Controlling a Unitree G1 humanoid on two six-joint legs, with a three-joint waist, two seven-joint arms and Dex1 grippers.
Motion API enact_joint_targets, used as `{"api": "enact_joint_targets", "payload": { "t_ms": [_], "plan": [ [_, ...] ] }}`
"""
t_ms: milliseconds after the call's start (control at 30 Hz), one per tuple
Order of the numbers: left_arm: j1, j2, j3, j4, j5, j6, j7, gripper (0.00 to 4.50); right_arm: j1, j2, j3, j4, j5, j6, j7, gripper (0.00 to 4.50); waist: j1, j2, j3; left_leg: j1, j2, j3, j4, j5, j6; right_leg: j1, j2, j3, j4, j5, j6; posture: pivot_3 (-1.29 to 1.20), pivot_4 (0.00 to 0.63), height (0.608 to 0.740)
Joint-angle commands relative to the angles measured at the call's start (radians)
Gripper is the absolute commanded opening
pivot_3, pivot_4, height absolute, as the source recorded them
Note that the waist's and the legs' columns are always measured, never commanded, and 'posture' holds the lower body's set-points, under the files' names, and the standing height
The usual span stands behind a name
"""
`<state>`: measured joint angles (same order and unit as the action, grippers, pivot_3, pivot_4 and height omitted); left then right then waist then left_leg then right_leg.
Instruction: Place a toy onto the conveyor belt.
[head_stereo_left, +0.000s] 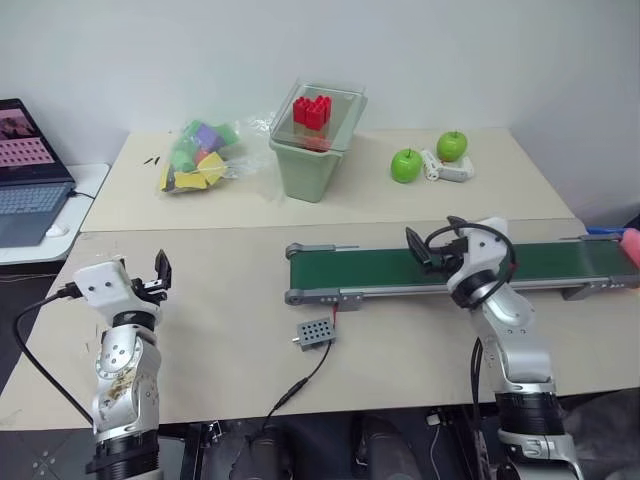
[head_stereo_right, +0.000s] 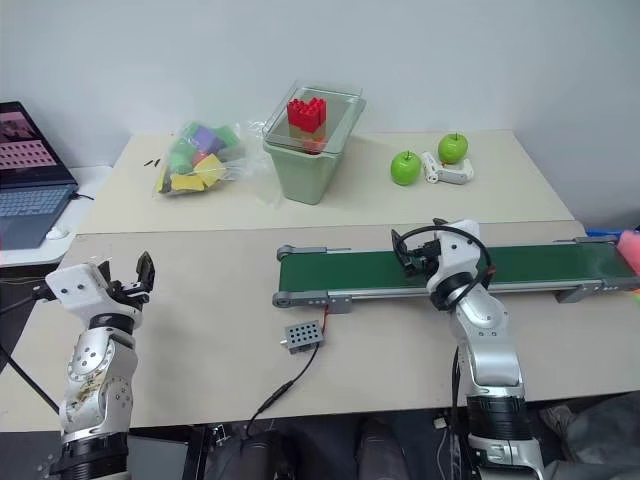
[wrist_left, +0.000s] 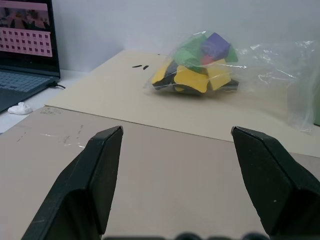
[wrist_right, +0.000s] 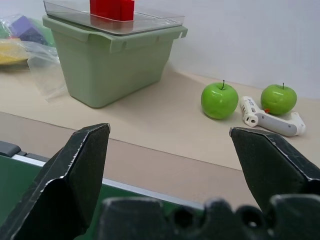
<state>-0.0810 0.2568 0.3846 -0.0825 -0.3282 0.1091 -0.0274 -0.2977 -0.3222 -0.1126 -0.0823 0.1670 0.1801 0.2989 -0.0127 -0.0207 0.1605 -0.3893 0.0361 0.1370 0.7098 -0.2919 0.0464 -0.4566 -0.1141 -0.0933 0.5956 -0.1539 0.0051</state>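
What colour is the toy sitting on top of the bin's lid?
The toy on the lid is red, clearest in the right eye view.

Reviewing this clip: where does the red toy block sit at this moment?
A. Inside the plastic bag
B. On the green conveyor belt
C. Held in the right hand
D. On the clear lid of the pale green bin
D: the red toy block rests on the clear lid of the pale green bin; the conveyor belt carries no toy.

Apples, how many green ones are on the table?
2. One apple sits right of the green bin; the other apple is farther right, with a white tool lying between them. None looks hidden.
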Motion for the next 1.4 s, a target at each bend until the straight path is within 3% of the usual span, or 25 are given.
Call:
{"api": "enact_joint_targets", "payload": {
  "t_ms": [33,1400],
  "plan": [
    [0.013,-0.009,0.008,-0.065,0.015,0.002,0.020,3.70,-0.021,-0.005,0.000,-0.001,-0.004,-0.025,0.011,4.50,0.000,0.000,0.000,0.000,0.000,0.000,0.000,0.000,0.000,0.000,0.000,0.000,0.000,0.000,0.000,0.00,0.150,0.740],
    [0.064,-0.068,-0.006,-0.214,0.046,0.073,0.087,3.70,-0.037,-0.011,0.023,0.003,-0.007,0.003,0.036,4.50,0.000,0.000,0.000,0.000,0.000,0.000,0.000,0.000,0.000,0.000,0.000,0.000,0.000,0.000,0.000,0.00,0.150,0.740]
  ]
}}
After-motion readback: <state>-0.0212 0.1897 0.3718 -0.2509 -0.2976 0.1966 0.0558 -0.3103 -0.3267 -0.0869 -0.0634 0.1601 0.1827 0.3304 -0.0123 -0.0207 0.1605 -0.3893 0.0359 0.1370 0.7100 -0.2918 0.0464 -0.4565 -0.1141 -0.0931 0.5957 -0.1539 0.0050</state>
